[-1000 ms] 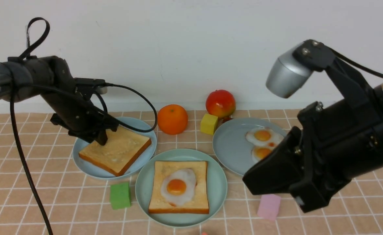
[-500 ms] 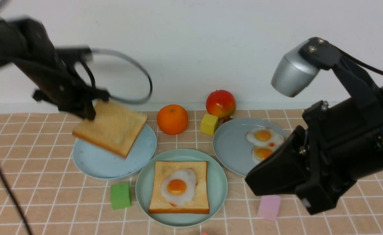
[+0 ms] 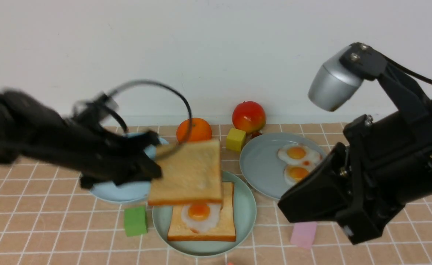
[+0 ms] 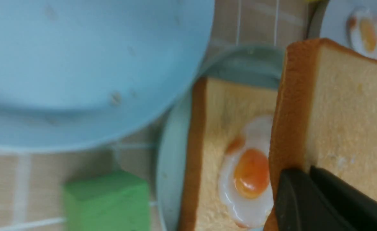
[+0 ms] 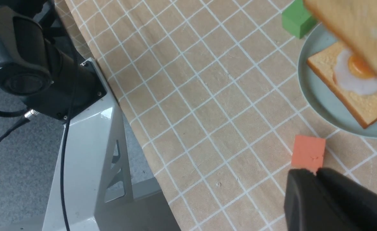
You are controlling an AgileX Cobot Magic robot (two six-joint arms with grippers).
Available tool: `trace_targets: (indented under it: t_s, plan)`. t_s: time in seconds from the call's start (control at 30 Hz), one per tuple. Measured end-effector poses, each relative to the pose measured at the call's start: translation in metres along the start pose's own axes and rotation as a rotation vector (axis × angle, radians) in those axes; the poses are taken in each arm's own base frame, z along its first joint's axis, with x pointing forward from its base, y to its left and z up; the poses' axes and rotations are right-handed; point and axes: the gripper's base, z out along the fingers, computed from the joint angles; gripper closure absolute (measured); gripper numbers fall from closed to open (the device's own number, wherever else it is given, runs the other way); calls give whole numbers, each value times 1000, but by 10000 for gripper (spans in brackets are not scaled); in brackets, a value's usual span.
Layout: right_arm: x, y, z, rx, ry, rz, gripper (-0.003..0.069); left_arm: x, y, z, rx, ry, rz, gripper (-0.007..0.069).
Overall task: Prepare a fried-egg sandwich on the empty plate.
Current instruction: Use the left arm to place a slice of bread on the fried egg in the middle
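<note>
Egg (image 3: 199, 215): lies flat on the bottom slice (image 3: 223, 230), yolk up; in the front view its far edge is hidden behind the top slice.
Bottom slice: lies flat in the middle of the mint plate (image 3: 246, 217).
Top slice (image 3: 186, 173): held in the air over the far part of the bottom slice and the egg, and slightly tilted. It is gripped at its left edge.
Left jaws (image 4: 309, 175): closed on the edge of the top slice. The arm is blurred in the front view.
Mint plate: at the near middle of the surface (image 3: 54, 228), carrying the bottom slice and the egg.
Right jaws (image 5: 317, 175): hang over the near right of the surface, well clear of the mint plate, with nothing between them. They are close together, but I cannot tell if they meet.
Blue plate (image 3: 127, 193): just left of the mint plate and behind it, partly hidden by the left arm.
Grey plate (image 3: 260, 165): to the right and behind, with two spare eggs (image 3: 296, 152) at its right side.
Green block (image 3: 135, 220): just left of the mint plate.
Pink block (image 3: 303, 233): right of the mint plate, under the right arm.
Red block (image 5: 308, 150): near the mint plate's front rim, beside the right jaws.
Back row: orange (image 3: 201, 130), yellow block (image 3: 236, 140), apple (image 3: 248, 117).
</note>
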Motion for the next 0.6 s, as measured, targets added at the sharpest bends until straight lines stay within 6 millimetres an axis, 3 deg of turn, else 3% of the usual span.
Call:
trace_targets:
  t_s: [0.27,0.47,0.6]
  plan:
    - [1,0,0,-5,13,-1,574,17,7,38,-39,33,-15,622]
    - [4,2,0,-20,49,1,569,18,13,45,-60,35,-23,589]
    - [4,2,0,-21,49,11,564,18,13,45,-63,35,-17,517]
